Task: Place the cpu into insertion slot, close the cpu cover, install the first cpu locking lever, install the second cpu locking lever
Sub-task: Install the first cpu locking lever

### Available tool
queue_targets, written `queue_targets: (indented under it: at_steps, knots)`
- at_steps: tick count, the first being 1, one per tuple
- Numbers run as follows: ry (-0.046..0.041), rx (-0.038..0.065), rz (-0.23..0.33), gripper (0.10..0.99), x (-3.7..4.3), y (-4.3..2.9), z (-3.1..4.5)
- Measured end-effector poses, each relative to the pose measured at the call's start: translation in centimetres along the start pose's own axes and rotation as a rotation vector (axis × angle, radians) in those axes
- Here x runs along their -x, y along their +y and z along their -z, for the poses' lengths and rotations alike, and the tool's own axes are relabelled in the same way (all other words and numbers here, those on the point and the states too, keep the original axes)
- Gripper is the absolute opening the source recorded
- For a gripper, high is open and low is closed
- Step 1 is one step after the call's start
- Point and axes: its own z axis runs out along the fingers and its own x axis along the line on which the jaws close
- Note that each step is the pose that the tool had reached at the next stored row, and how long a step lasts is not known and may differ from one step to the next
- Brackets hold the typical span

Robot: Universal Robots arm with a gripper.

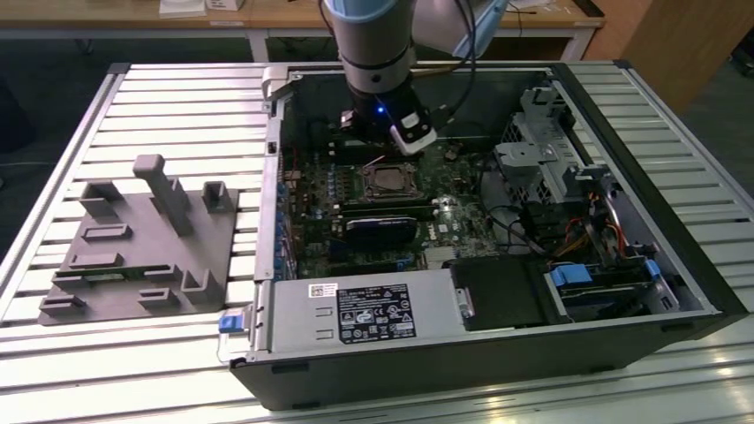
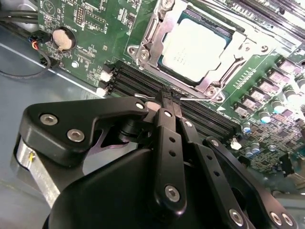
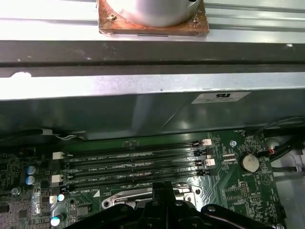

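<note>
The cpu (image 2: 193,47) lies flat in the insertion slot (image 2: 138,53), its pale metal face showing through the window of the cpu cover (image 2: 153,36), which is down around it. My gripper (image 2: 169,98) hangs just beside the slot, over the memory slots, with its black fingers (image 2: 164,124) pressed together. A thin silver locking lever (image 2: 195,98) crosses right at the fingertips and looks pinched between them. In the exterior view the arm (image 1: 377,79) stands over the socket (image 1: 389,182) inside the open case. The gripper's tip (image 3: 163,188) also shows in the first wrist view.
Black memory slots (image 2: 138,78) run beside the socket, with a coin battery (image 2: 63,39) further off. A black card (image 1: 380,228), the power supply (image 1: 365,314) and a drive cage (image 1: 542,150) crowd the case. A grey fixture (image 1: 136,247) sits on the exterior view's left.
</note>
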Motion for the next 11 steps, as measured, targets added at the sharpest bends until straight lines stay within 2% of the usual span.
queue_targets:
  at_steps: [7,11]
  knots:
    - [-0.0062,-0.003,-0.021,0.106,-0.10,0.36,-0.46]
    - [-0.0110,-0.009,-0.036,0.106,0.01,0.65,-0.64]
